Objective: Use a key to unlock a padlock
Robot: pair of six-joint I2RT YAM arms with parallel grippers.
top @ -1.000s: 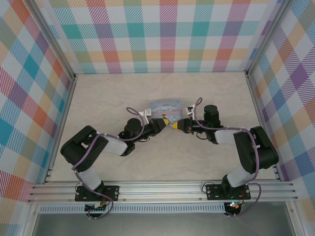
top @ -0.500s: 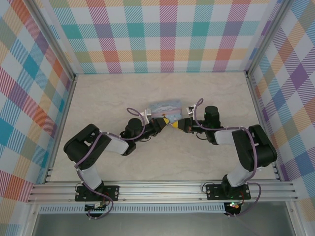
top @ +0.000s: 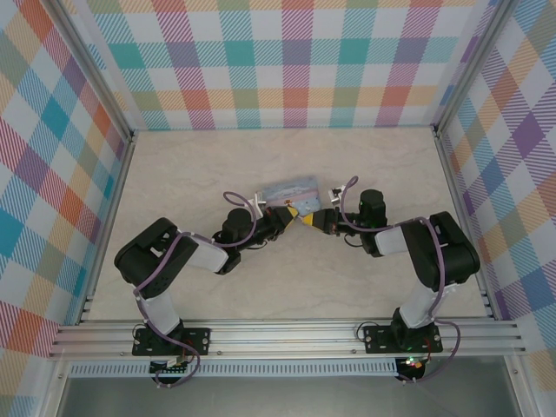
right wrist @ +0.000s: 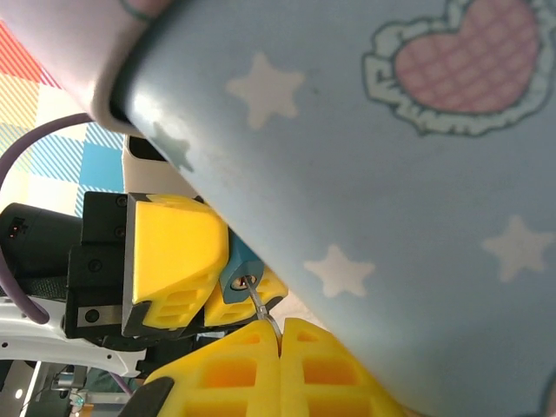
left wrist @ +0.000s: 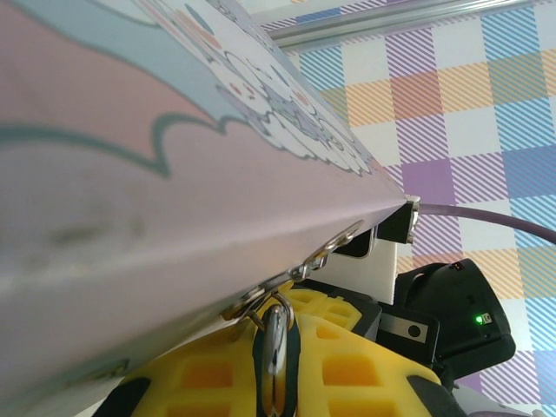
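The padlock [right wrist: 236,271], teal-bodied with a brass keyhole, sits pinched between the yellow fingers [right wrist: 174,248] of my left gripper [left wrist: 276,365], which is shut on it. Its silvery shackle [left wrist: 276,334] hooks through the hasp [left wrist: 261,304] of the pale blue tin [left wrist: 130,174]. My right gripper [right wrist: 280,334] is shut on the thin silvery key [right wrist: 261,306], whose tip is in the keyhole. From above, the left gripper [top: 289,215] and right gripper [top: 310,220] meet tip to tip just in front of the tin [top: 291,187].
The tin [right wrist: 391,174] with stars and a heart leans close over both grippers. The right arm's black wrist [left wrist: 452,304] faces the left camera. Checked walls [top: 295,61] and aluminium rails [top: 287,334] bound the pale tabletop [top: 191,165], with free room on all sides.
The tin has tilted slightly, its right end now farther back. The right arm's elbow has shifted a little inward. Both grippers stay shut and close together.
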